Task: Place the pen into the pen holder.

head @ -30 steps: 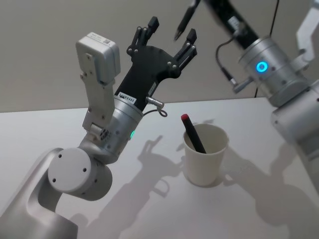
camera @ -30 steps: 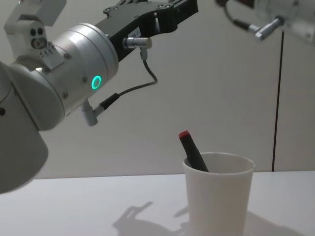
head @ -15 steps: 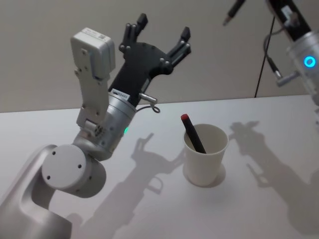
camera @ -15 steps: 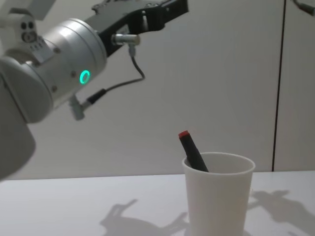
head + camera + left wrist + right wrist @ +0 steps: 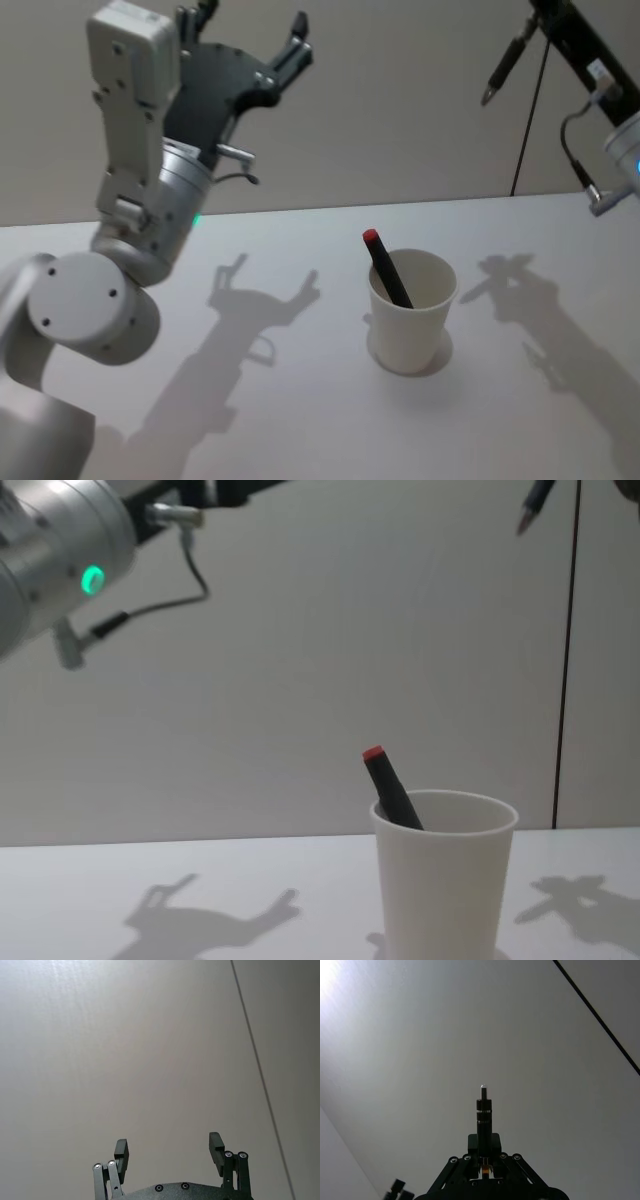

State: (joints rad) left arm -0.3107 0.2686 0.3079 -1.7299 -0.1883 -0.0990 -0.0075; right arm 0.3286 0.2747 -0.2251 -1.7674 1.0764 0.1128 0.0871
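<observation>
your right gripper (image 5: 484, 1157) pinches the pen (image 5: 503, 68) tip-down, high and right of the pen holder (image 5: 410, 315), ready to drop it in, while the left gripper (image 5: 250, 40) idles spread wide.

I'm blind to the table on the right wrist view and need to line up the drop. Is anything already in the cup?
Observer: Yes, a red-capped pen leans inside the white cup.
Operator: Where's my right hand relative to the cup?
Observer: The right hand, shut on a dark pen, is high and to the cup's right.
Operator: And the left hand?
Observer: The left hand is open, raised on the far left.
</observation>
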